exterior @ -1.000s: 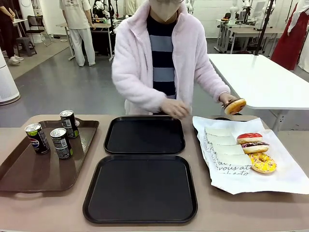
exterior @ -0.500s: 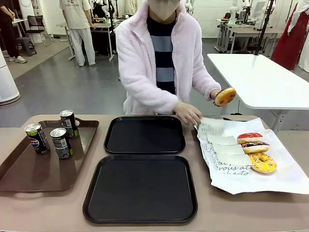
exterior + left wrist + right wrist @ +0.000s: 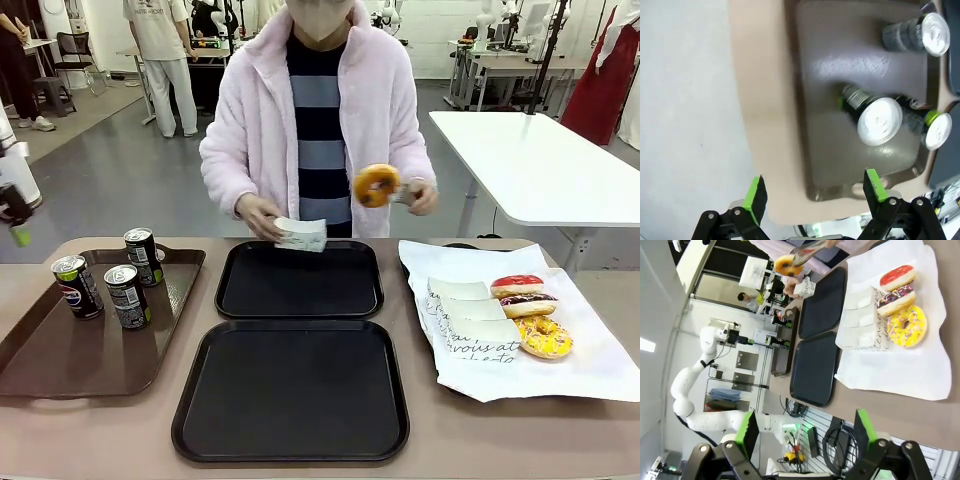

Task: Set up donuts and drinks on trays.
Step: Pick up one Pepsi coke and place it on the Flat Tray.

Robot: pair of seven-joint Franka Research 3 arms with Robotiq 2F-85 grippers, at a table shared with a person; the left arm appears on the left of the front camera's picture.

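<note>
My left gripper [image 3: 812, 192]: jaws spread wide, hanging over the table edge at one end of the brown tray [image 3: 840, 75]. That tray carries three upright drinks: a Pepsi can [image 3: 76, 287], a second can [image 3: 127, 296] just beside it, and a third can [image 3: 143, 256] behind.

My right gripper [image 3: 805, 432]: jaws spread, high over the table's right side.

Below it lies a white paper sheet [image 3: 900, 365] with a red donut [image 3: 897, 276], a chocolate donut [image 3: 896, 299] and a yellow-sprinkled donut [image 3: 907, 326] in a row beside paper holders [image 3: 862, 320].

Mid-table: near black tray [image 3: 292, 390], far black tray [image 3: 300, 282].

Beyond them, a person's hand [image 3: 420, 195] has tongs [image 3: 402, 193] gripping a golden donut [image 3: 377, 185]. The other hand [image 3: 258, 215] holds a white paper holder [image 3: 301, 234] over the far tray's far rim.
</note>
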